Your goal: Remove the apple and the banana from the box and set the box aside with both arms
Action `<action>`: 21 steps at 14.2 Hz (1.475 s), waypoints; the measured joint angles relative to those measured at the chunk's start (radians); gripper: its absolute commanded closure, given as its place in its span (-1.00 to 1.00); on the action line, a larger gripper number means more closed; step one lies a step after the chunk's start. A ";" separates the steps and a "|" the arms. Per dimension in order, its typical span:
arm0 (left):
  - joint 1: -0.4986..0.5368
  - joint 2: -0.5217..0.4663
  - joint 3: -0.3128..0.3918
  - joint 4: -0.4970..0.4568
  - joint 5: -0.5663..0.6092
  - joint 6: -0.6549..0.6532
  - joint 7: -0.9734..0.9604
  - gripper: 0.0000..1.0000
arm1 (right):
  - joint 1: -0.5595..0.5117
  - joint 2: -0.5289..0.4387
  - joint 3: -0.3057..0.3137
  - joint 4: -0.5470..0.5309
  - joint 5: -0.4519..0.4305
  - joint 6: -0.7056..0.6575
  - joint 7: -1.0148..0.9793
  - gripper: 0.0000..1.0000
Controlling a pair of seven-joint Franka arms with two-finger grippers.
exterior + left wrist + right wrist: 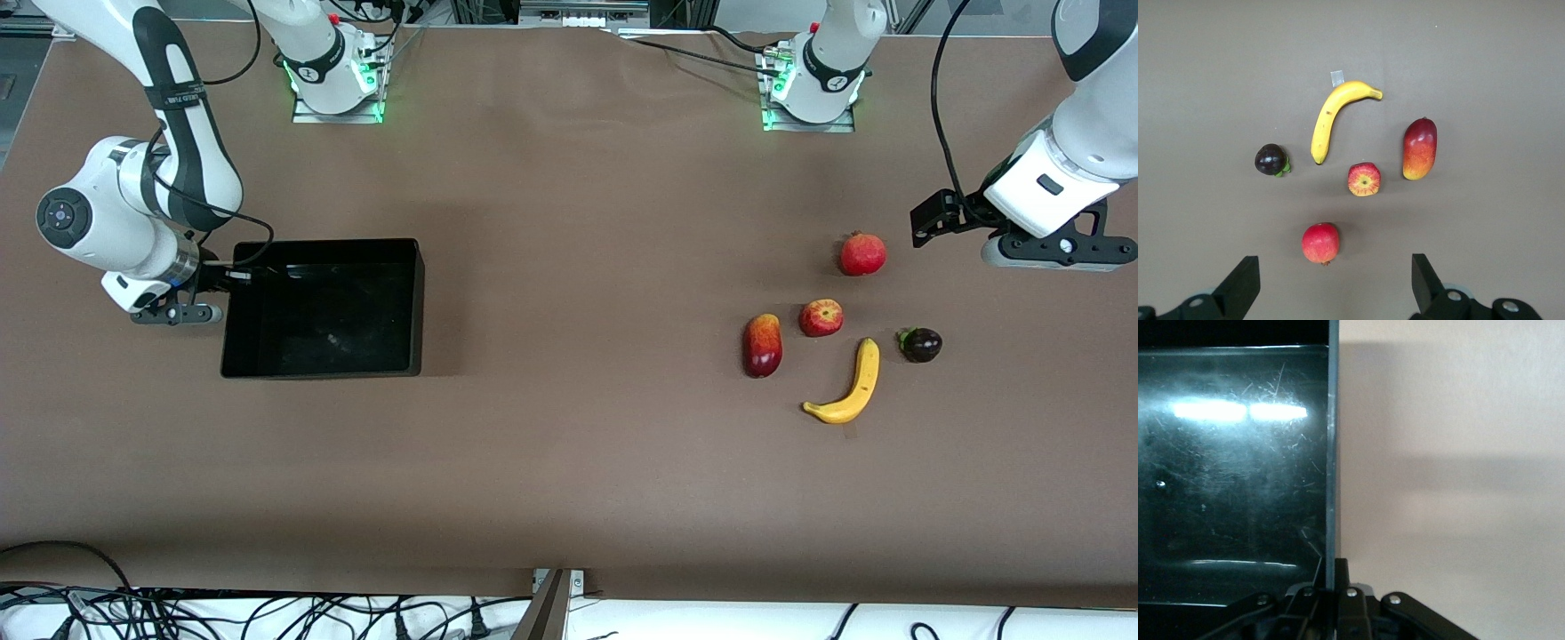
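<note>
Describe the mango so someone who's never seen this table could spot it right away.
Find the cluster of five fruits toward the left arm's end of the table. The mango sits at the cluster's edge closest to the black box, right beside the apple. It is the only elongated red-and-yellow fruit; the apple is smaller and round, the banana curved and all yellow.

No readable text, brand, number or sign anywhere. Only small white lettering on a black strap (175,98) around the right arm (169,107), too fine to make out.
</note>
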 measured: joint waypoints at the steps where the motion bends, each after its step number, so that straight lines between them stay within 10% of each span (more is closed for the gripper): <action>1: 0.000 0.000 0.000 0.002 0.000 0.000 0.000 -1.00 | -0.002 0.000 0.000 -0.005 0.014 0.006 0.000 1.00; 5: -0.001 0.000 0.000 0.003 0.000 0.001 0.000 -1.00 | -0.005 0.004 -0.001 -0.018 0.046 0.031 -0.001 1.00; 8: -0.001 0.000 0.000 0.004 0.000 0.001 0.000 -1.00 | -0.005 0.009 0.000 -0.021 0.048 0.043 -0.002 -0.99; 13: -0.002 0.000 0.000 0.007 0.000 0.002 0.000 -1.00 | 0.007 0.002 0.014 0.053 0.049 0.038 -0.002 -1.00; 21: -0.003 0.000 -0.002 0.008 0.000 0.002 0.000 -1.00 | 0.097 -0.047 0.017 0.501 -0.015 -0.510 0.082 -1.00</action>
